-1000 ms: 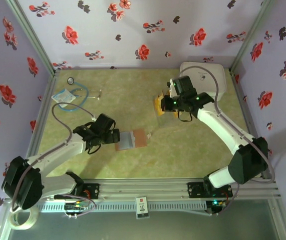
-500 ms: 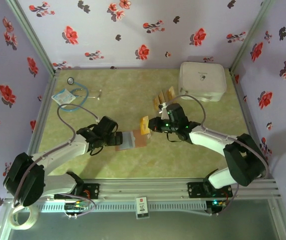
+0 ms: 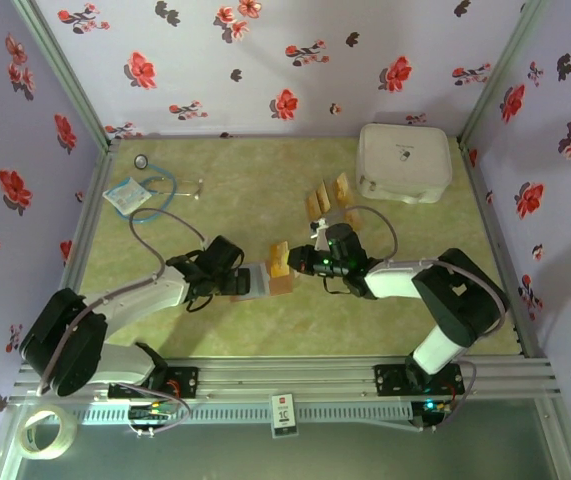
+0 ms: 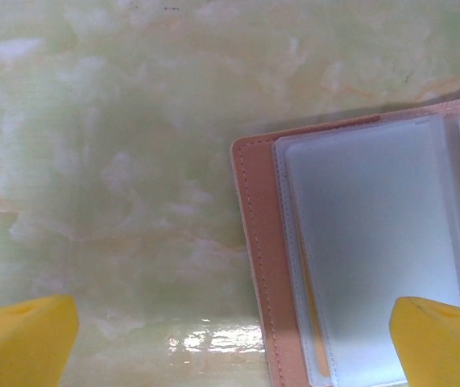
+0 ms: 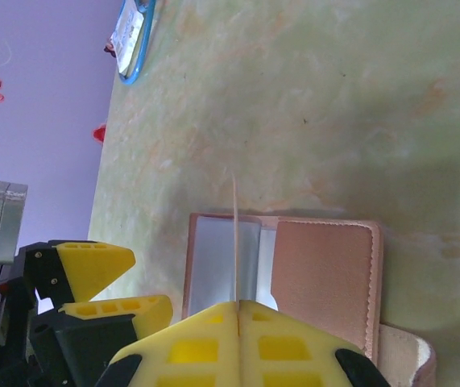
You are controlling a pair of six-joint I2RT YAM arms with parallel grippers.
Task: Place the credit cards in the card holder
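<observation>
The card holder [image 3: 283, 283] lies open near the table's middle, brown cover to the right and clear sleeves [image 3: 253, 281] to the left. My right gripper [image 3: 298, 263] is shut on one tan credit card [image 3: 280, 260], held upright over the holder. In the right wrist view this card [image 5: 235, 242] is edge-on above the sleeves [image 5: 213, 258], beside the brown flap [image 5: 326, 274]. My left gripper [image 3: 239, 283] stands open at the holder's left edge; its one fingertip [image 4: 443, 343] is over a sleeve [image 4: 366, 242], the other over bare table. Several more credit cards [image 3: 327, 196] lie farther back.
A large white zippered case [image 3: 405, 160] sits at the back right. A stethoscope [image 3: 150, 190] and a small packet [image 3: 125, 196] lie at the back left. The walls and a metal rail [image 3: 295, 375] border the green table.
My right arm has swung from the card pile at the back down to the card holder, carrying one card. The left gripper has crept right to the holder's left edge.
</observation>
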